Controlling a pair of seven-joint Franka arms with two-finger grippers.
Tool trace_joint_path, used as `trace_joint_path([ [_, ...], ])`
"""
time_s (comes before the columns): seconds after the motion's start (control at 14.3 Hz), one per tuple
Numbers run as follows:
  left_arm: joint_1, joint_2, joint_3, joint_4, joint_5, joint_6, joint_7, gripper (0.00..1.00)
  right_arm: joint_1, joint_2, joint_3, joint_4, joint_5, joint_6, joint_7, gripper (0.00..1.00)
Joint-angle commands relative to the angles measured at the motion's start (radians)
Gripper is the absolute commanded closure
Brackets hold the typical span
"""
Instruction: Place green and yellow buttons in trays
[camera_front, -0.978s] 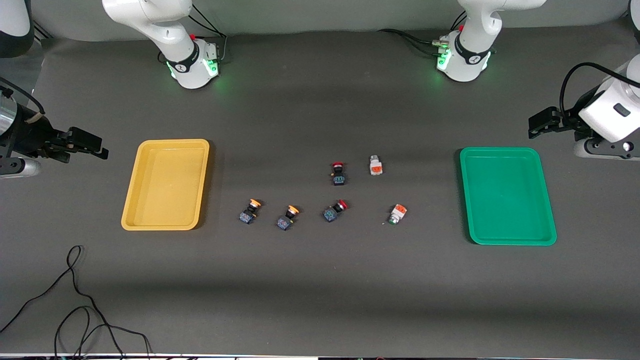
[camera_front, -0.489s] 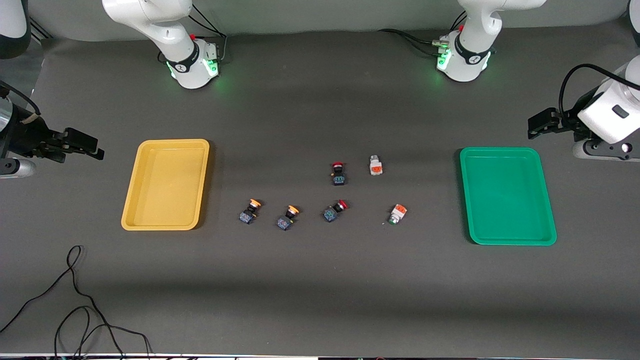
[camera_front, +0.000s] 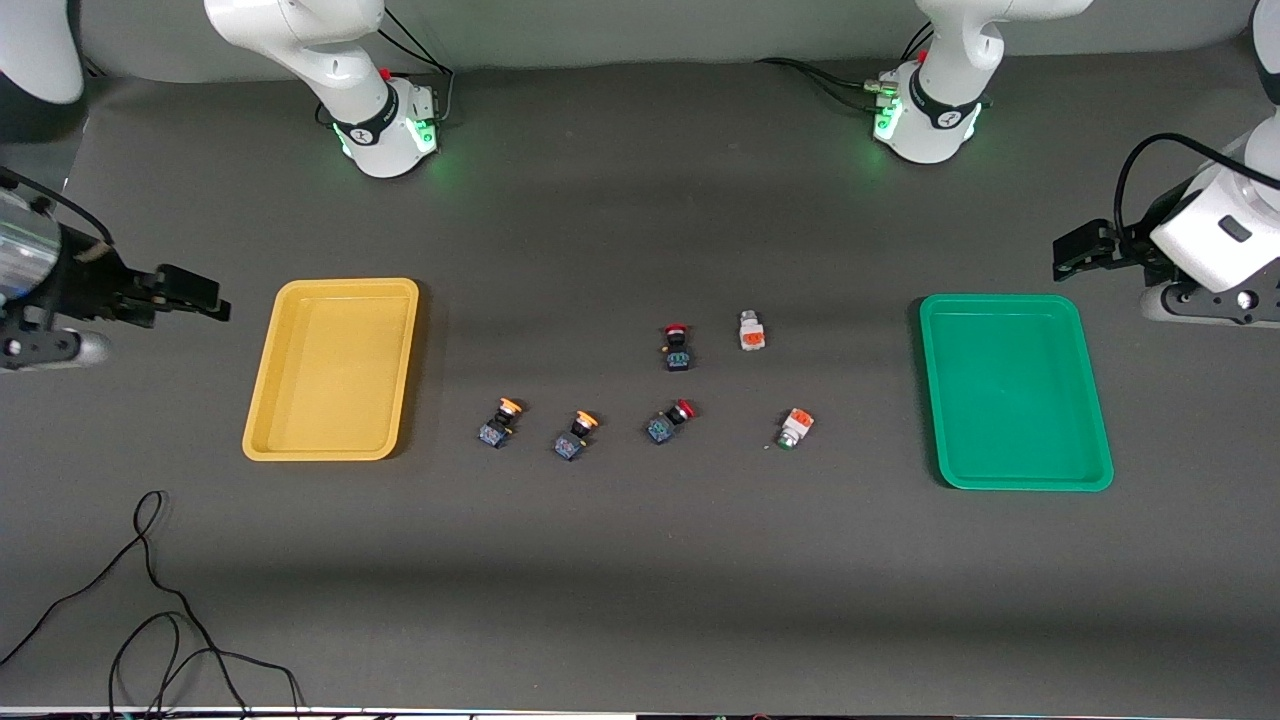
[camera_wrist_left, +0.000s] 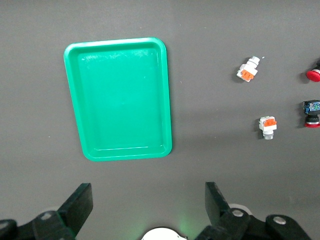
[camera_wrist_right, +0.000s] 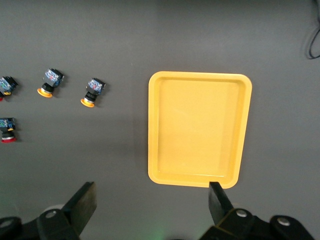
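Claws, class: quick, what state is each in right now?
Left claw: open, holding nothing, near the green tray.
Right claw: open, holding nothing, near the yellow tray.

Red-capped buttons (camera_front: 678, 345) stand apart from the white buttons (camera_front: 751, 330); trays (camera_front: 285, 400) lie unobstructed.

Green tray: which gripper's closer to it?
Left. The left gripper hangs open just off the green tray, at the left arm's end of the table. The right gripper, also open, is by the yellow tray at the right arm's end.
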Motion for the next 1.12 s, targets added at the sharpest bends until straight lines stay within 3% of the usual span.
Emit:
trace_joint_path([
  [0.0,-0.023,-0.012,0.009,-0.049,-0.007,0.041,-0.001,0.00,0.051,0.055,0.000,-0.018,0.000,0.038,0.048,0.01],
  [0.14,-0.027,-0.006,0.003,-0.054,-0.013,0.049,-0.008,0.00,0.089,0.088,0.000,-0.077,0.033,0.121,0.104,0.03],
  [0.35,-0.058,-0.007,-0.014,-0.144,-0.026,0.125,-0.020,0.00,0.138,0.147,0.000,-0.194,0.135,0.317,0.167,0.03],
  [0.49,-0.101,-0.006,-0.014,-0.207,-0.072,0.191,-0.063,0.00,0.198,0.219,-0.001,-0.206,0.130,0.399,0.238,0.03],
  [1.05,-0.452,0.079,-0.015,-0.243,-0.079,0.386,-0.572,0.00,0.237,0.331,0.002,-0.369,0.133,0.738,0.307,0.03],
])
